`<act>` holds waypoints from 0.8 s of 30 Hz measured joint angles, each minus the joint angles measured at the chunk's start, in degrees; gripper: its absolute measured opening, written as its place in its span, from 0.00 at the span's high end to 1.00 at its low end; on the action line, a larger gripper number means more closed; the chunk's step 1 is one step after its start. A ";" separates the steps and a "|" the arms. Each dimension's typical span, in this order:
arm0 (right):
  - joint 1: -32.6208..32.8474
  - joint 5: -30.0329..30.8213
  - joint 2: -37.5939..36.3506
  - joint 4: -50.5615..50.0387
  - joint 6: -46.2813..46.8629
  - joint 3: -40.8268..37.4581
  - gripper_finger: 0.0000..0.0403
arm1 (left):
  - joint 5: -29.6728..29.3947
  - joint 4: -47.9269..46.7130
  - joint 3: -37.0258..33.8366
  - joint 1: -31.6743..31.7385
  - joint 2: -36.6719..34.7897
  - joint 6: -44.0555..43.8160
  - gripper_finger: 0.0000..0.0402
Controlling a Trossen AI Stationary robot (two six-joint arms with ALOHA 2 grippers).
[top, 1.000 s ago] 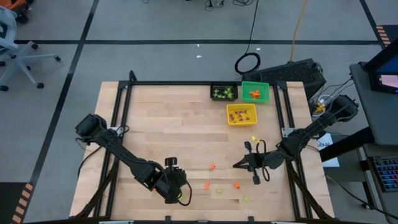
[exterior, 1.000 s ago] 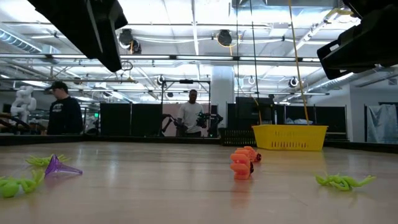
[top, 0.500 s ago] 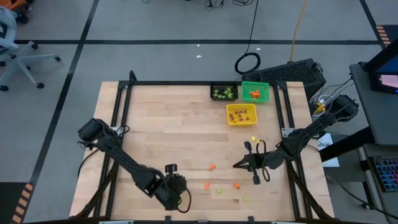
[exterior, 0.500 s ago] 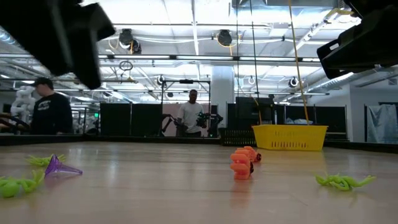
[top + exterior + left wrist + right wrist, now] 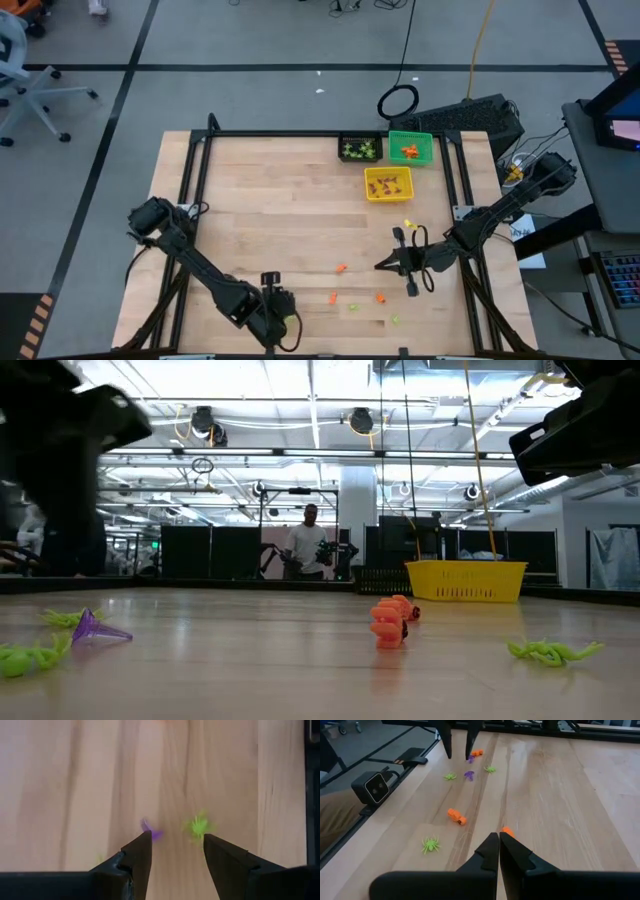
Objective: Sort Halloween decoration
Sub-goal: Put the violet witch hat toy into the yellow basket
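The left arm reaches from its base at the table's left side down toward the near edge, its wrist bent so the left pincer (image 5: 281, 325) points at the wood. Its two dark fingers (image 5: 139, 851) stand apart with nothing between them. The right arm stretches in from the right side, lying low, its right pincer (image 5: 382, 266) closed tight and empty.

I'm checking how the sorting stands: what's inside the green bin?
The green bin holds a few orange trinkets, bunched toward one side. Its far floor looks bare green. Anything lying under those pieces or against the walls cannot be made out from above.
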 joint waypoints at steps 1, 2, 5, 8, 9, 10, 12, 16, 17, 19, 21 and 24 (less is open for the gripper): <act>0.00 0.00 0.00 0.00 0.00 0.00 1.00 | 1.01 -0.54 0.00 -0.31 0.22 -0.11 0.55; 0.00 0.00 0.00 0.00 0.00 0.00 1.00 | 1.60 -1.28 0.00 -0.72 0.30 -0.27 0.55; 0.00 0.00 0.00 0.01 -0.22 0.00 1.00 | 2.26 -2.76 0.02 -1.82 0.28 -3.62 0.55; -0.02 0.13 0.00 0.02 -0.46 0.00 1.00 | 4.58 -6.27 0.02 -2.32 0.28 -9.65 0.55; -0.02 0.17 0.00 0.02 -0.46 0.00 1.00 | 5.65 -7.43 0.02 -2.27 0.28 -11.43 0.55; -0.02 0.19 0.00 0.02 -0.46 0.00 1.00 | 6.60 -8.70 0.02 -2.40 0.28 -12.83 0.55; -0.02 0.20 0.00 0.02 -0.63 0.00 1.00 | 7.16 -10.81 0.02 -2.76 0.43 -14.57 0.55; -0.04 0.20 0.00 0.04 -0.65 0.00 1.00 | 7.34 -11.90 0.00 -3.53 0.48 -15.07 0.55; -0.04 0.20 0.00 0.02 -0.66 0.00 1.00 | 7.34 -12.02 0.00 -3.51 0.48 -15.08 0.55; -0.04 0.20 0.00 0.02 -0.67 0.00 1.00 | 7.34 -12.04 0.02 -3.51 0.48 -15.13 0.55; -0.04 0.20 0.00 0.02 -0.92 0.00 1.00 | 7.32 -12.13 0.00 -3.52 0.48 -15.13 0.55; -0.04 0.20 0.00 0.02 -1.05 0.00 1.00 | 7.32 -12.97 0.00 -3.60 0.48 -15.15 0.55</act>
